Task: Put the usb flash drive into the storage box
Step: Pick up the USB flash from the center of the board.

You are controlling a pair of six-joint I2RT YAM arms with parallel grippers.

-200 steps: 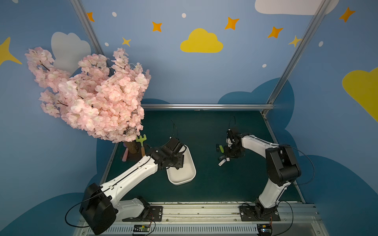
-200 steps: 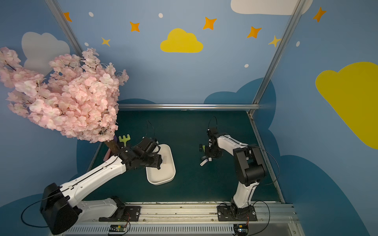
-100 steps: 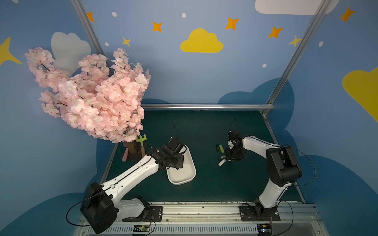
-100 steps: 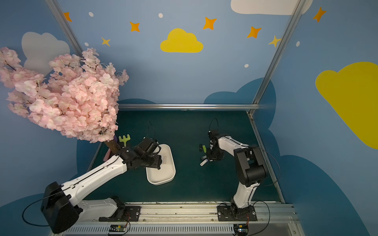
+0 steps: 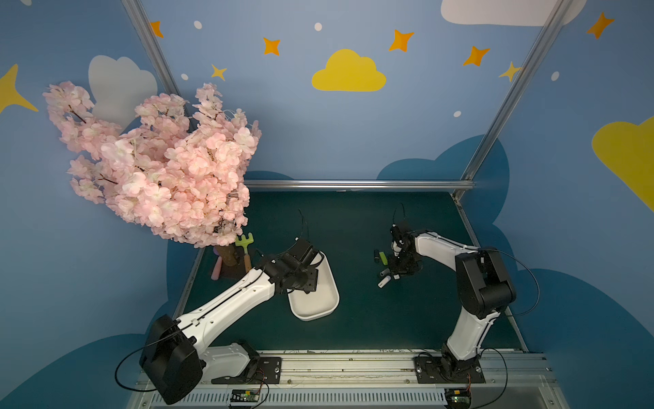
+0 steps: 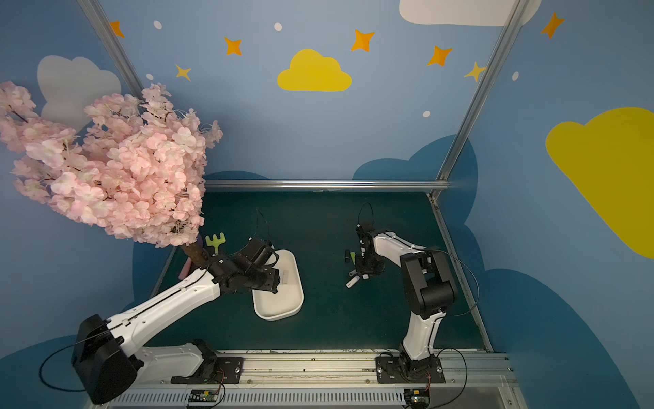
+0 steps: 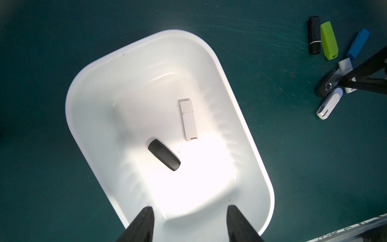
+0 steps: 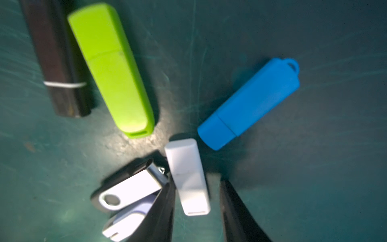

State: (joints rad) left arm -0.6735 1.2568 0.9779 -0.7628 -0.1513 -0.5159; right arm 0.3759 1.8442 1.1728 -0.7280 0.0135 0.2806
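Observation:
The white storage box [image 5: 331, 301] [image 6: 283, 308] lies on the green mat. Inside it [image 7: 134, 73] rest a white usb flash drive [image 7: 188, 119] and a dark grey one [image 7: 164, 154]. My left gripper [image 7: 189, 207] [image 5: 309, 260] hovers open over the box's far end, holding nothing. My right gripper [image 8: 195, 184] [image 5: 394, 272] [image 6: 362, 274] is down at the mat, open, its fingers on either side of a small white flash drive [image 8: 188, 176], with a gap on one side. Around it lie blue [image 8: 249, 102], green [image 8: 113, 69], black [image 8: 56, 60] and metal swivel [image 8: 129, 188] drives.
A pink blossom tree [image 5: 159, 170] stands at the left edge and overhangs the mat. At its foot stand a green toy rake [image 5: 244, 244] and a pink stick [image 5: 216, 272]. A white-and-lilac drive [image 8: 125, 224] lies beside my right gripper's finger. Metal frame rails border the mat.
My right gripper has sunk a little onto the pile of drives and its jaws have narrowed slightly. The left arm has hardly moved.

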